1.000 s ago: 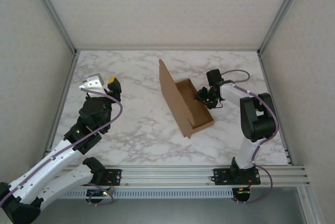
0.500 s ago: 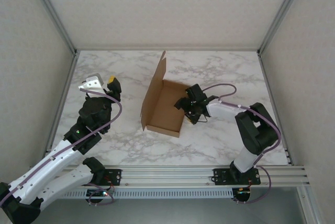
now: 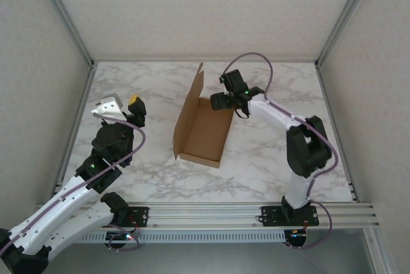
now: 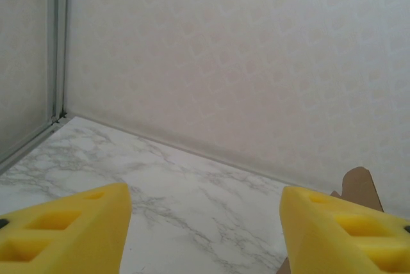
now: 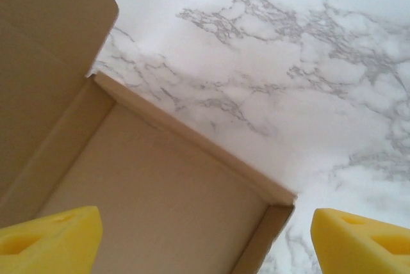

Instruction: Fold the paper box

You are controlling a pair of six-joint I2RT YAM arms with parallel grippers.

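1. One paper box (image 3: 204, 134) is counted. It is set flat on the counter (image 3: 275, 159) near the middle, open side up.
2. One tall flap (image 3: 188, 111) is stood upright along the box's left side. Low walls are seen at its far end and right side.
3. Two arms are counted, with one hand each.
4. The right hand (image 3: 222, 102) is held over the far end of the box, near its far right corner. Its fingers are spread wide and nothing is pinched. Contact with the cardboard cannot be told.
5. In the right wrist view, two yellow fingertips (image 5: 51, 235) are seen well apart. The box floor and far corner are framed between them.
6. The left hand (image 3: 123, 104) is held well apart from the box, over the left part of the counter. It is spread, with nothing held.
7. In the left wrist view, two yellow pads (image 4: 70, 223) are seen well apart. One rounded cardboard corner (image 4: 360, 187) is visible just behind the right-side pad.
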